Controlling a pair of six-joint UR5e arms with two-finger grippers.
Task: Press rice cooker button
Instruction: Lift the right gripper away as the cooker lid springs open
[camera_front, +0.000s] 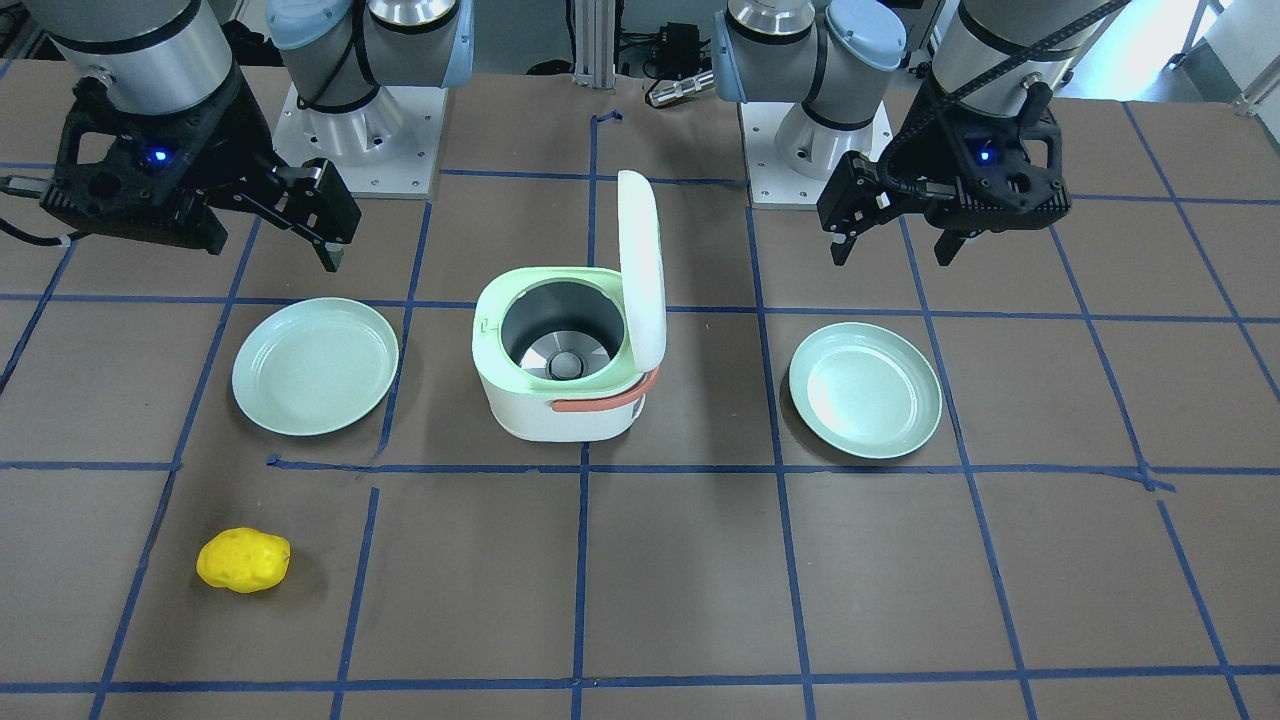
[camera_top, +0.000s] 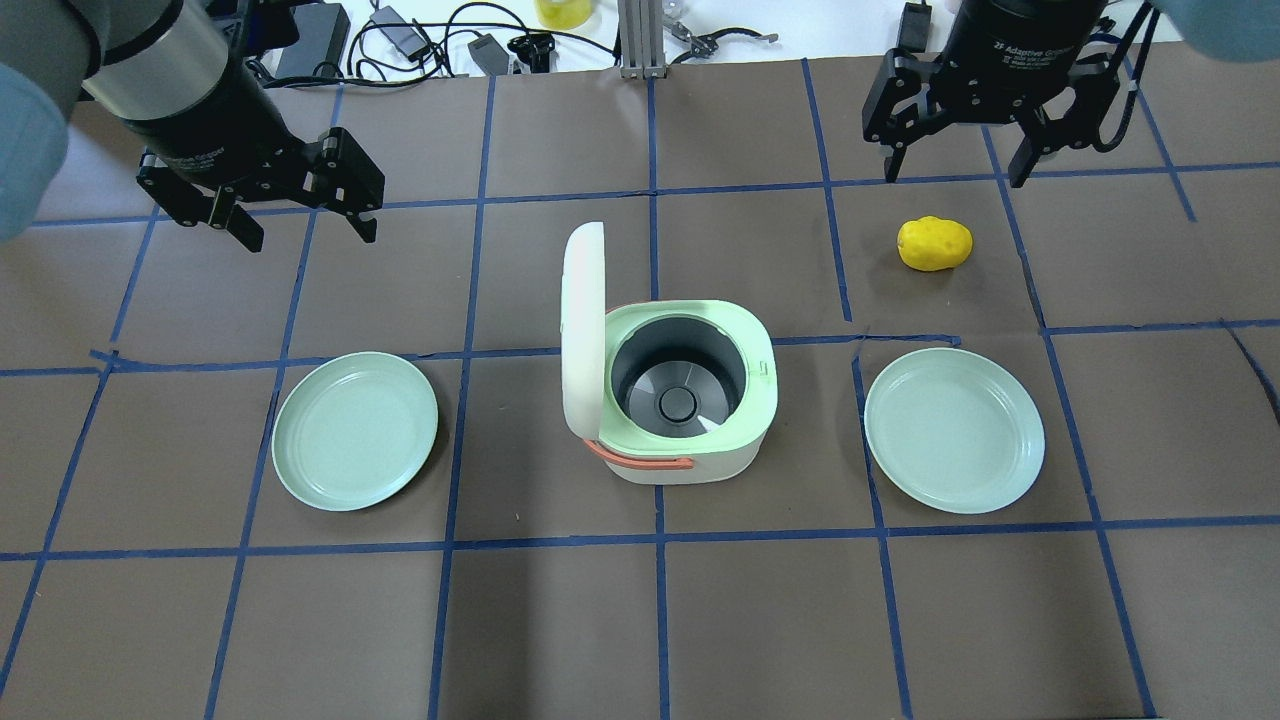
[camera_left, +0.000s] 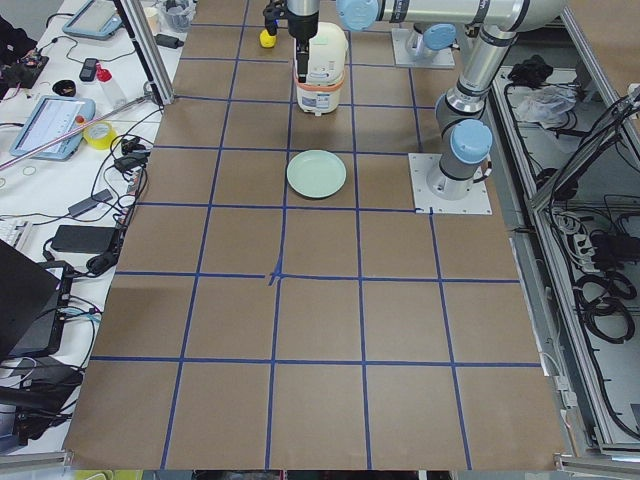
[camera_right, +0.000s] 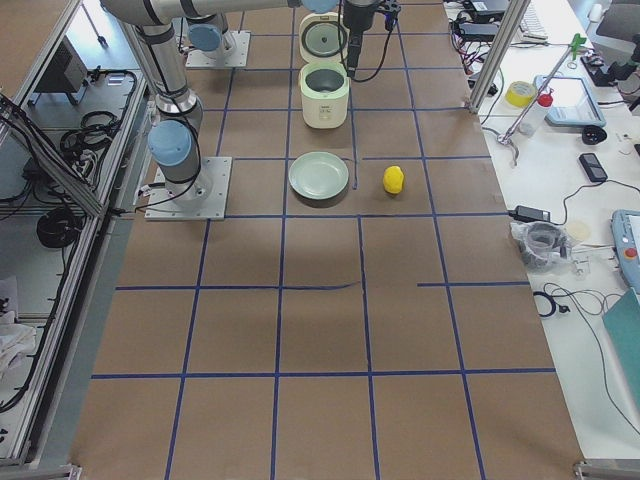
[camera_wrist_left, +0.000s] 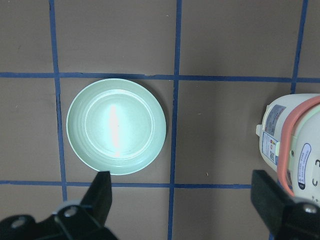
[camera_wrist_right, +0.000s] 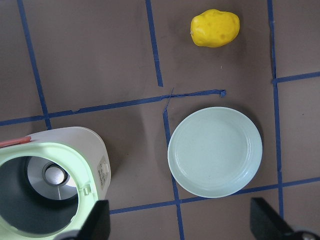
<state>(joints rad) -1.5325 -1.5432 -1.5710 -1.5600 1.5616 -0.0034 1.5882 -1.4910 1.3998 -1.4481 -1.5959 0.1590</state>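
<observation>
The white rice cooker (camera_front: 560, 410) with a green rim stands at the table's centre, and its lid (camera_front: 641, 265) stands open and upright. A small latch tab (camera_top: 770, 366) sits on the rim on the side away from the lid. The inner pot is empty. My left gripper (camera_top: 308, 235) is open and empty, hovering well behind and left of the cooker (camera_top: 700, 468). My right gripper (camera_top: 955, 175) is open and empty, far behind and right of it. The cooker also shows in the left wrist view (camera_wrist_left: 295, 150) and the right wrist view (camera_wrist_right: 97, 150).
A pale green plate (camera_top: 300, 470) lies left of the cooker and another (camera_top: 1020, 470) lies right of it. A yellow potato-like object (camera_top: 934, 243) lies on the far side of the right plate from my arm bases. Blue tape lines grid the brown table.
</observation>
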